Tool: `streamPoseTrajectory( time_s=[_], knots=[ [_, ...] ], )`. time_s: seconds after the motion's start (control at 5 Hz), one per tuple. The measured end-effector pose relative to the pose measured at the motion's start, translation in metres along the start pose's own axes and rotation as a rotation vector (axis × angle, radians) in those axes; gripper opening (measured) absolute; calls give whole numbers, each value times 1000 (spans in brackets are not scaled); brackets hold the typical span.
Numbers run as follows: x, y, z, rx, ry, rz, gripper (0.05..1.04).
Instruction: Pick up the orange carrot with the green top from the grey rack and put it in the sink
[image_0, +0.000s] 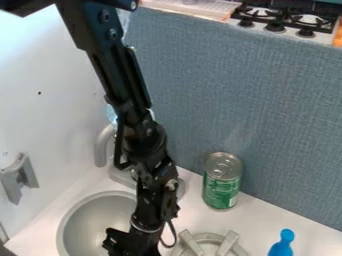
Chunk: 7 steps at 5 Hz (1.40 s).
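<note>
- Round, smooth grey sink (79, 225) by the surface's (259, 220) left edge
- End effector (125, 244) over its right side (wide or narrow, I cannot tell)
- White surface: upright green can (221, 190) (silver-topped) by the back edge; grey burner (229, 242); blue piece (282, 245) rightward
- Blue-grey panel (234, 90) behind, stove (275, 27) beyond

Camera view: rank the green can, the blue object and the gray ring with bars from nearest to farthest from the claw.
1. Gray ring with bars: just right, at the bottom edge.
2. Green can: right and farther up the view.
3. Blue object: farthest right, at the bottom edge.
</note>
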<state>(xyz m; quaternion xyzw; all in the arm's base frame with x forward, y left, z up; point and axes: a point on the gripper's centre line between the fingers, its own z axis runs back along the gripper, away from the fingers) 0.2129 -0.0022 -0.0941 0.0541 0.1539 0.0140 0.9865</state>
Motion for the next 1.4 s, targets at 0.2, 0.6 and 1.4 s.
streamPoseTrajectory(
  time_s=[0.2,0.6,1.4],
  knots=[
    [2,-11,0,-82,-70,-33,685],
    [-5,-7,5,-73,-9,132,1006],
    [-35,-131,143,-63,-349,-279,1002]
  ],
)
